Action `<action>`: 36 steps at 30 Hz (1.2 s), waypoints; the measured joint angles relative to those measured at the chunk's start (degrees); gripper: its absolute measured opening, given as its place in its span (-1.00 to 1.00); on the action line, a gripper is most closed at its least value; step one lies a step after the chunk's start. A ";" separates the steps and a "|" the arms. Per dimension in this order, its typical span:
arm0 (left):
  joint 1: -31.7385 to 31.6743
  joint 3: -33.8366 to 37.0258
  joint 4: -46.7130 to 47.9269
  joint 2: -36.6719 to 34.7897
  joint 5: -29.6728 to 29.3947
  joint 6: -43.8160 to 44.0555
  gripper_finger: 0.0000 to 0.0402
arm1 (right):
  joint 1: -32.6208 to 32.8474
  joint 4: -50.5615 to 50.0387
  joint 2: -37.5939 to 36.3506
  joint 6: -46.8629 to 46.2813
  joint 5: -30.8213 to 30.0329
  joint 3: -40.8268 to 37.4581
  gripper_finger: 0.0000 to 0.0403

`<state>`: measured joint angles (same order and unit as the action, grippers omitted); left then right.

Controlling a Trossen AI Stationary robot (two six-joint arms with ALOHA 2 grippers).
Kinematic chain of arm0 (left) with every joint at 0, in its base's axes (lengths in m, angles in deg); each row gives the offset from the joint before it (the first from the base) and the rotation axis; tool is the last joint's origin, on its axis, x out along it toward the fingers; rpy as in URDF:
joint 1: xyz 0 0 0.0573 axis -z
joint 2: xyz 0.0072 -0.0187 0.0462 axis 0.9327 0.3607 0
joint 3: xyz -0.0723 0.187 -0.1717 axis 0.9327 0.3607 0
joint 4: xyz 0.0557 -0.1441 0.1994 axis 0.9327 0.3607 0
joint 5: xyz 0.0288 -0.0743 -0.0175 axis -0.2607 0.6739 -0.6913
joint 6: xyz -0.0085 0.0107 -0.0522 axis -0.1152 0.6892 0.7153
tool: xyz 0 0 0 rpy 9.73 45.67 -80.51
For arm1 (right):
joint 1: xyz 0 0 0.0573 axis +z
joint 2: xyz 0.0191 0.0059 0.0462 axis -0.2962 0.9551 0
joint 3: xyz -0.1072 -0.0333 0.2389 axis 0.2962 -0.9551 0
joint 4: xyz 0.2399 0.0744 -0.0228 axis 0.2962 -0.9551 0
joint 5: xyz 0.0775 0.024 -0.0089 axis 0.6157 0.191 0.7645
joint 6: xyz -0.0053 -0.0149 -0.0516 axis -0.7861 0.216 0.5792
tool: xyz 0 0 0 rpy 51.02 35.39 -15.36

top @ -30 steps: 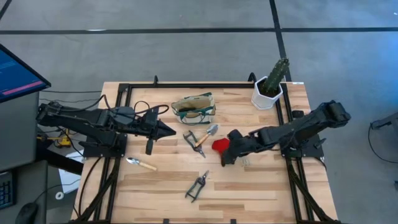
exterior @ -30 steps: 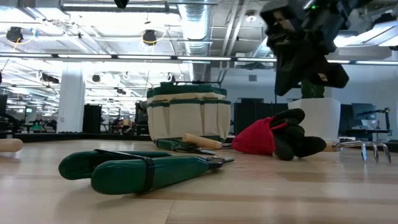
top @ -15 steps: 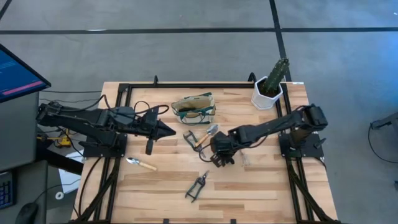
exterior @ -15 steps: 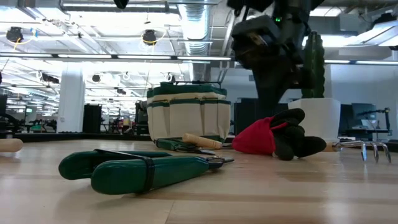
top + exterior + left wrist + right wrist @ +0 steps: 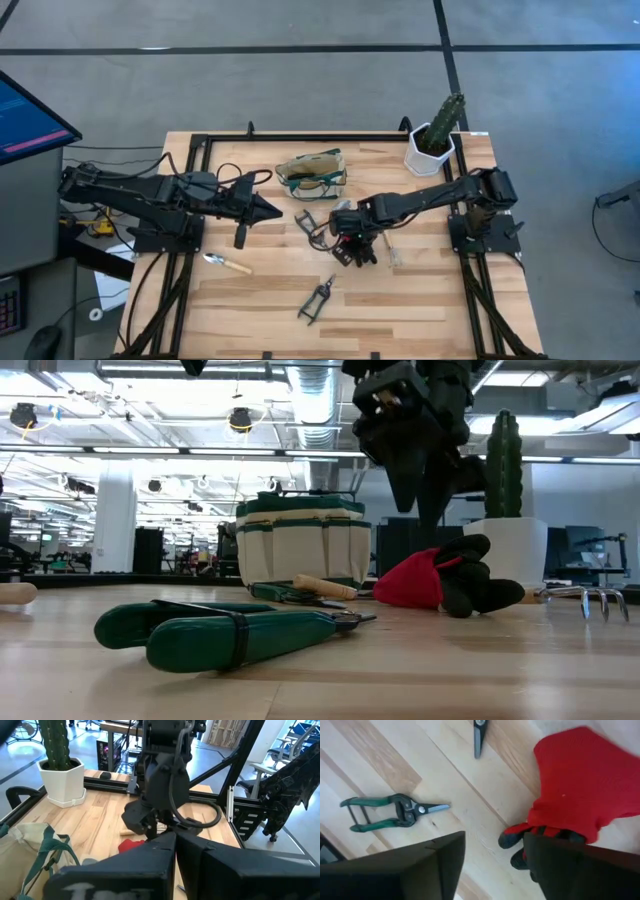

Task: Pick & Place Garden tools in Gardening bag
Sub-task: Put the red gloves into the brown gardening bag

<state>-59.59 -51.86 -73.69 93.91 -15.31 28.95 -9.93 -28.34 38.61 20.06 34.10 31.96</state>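
Observation:
The cream gardening bag (image 5: pixel 312 170) with green trim stands upright at the table's far middle. Around it the garden tools lie flat on the wood: green-handled shears (image 5: pixel 318 298) toward the near edge, a wooden-handled trowel (image 5: pixel 228 264) at the left, and a small metal rake (image 5: pixel 391 256). A red glove with black fingertips (image 5: pixel 575 800) lies under my right gripper (image 5: pixel 495 870). That gripper hangs open above the glove, its fingers pointing down and apart from it. My left gripper (image 5: pixel 277 211) stays shut, left of the bag and clear of the table.
A white pot with a green cactus (image 5: pixel 433 140) stands at the far right corner. A second pair of shears and a wooden-handled tool (image 5: pixel 322 222) lie just left of my right gripper. A black frame (image 5: pixel 300 136) runs along the table's far edge.
My right gripper has swung toward the table's left edge and now hangs over the red glove, covering it in the high view. The glove and the tools have not moved.

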 joint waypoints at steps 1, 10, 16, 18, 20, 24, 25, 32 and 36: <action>0.00 0.00 0.06 0.00 0.01 0.00 -0.99 | -0.22 -0.95 0.00 0.80 -0.12 0.63 0.04; 0.00 0.02 0.37 0.00 0.01 0.13 -0.99 | -2.93 -10.17 -0.02 2.38 -2.40 1.16 0.22; 0.02 0.02 0.37 0.00 0.00 0.13 -0.99 | -3.40 -6.59 0.00 2.37 -5.31 0.30 0.22; -0.01 0.02 0.38 0.00 0.00 0.14 -0.99 | -3.33 -5.10 -0.02 2.38 -5.25 0.02 0.22; 0.02 0.02 0.40 0.00 0.02 0.14 -0.99 | -3.29 -4.51 -0.02 3.04 -5.11 -0.38 0.22; 0.00 0.02 0.48 0.00 0.01 0.15 -0.99 | -3.38 -4.39 -0.02 3.25 -5.43 -0.41 0.22; 0.00 0.02 0.50 0.00 0.00 0.15 -0.99 | -3.46 -4.39 -0.02 3.25 -5.60 -0.41 0.22; 0.00 0.04 0.53 0.00 0.01 0.15 -0.99 | -3.69 -3.66 2.14 3.29 -7.23 -0.42 0.22; 0.00 0.04 0.62 0.02 0.02 0.15 -0.99 | -3.60 -3.11 6.46 4.54 -6.90 -0.32 0.22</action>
<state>-59.59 -51.81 -73.06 93.94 -15.30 29.11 -13.53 -31.45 45.06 24.60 27.20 31.65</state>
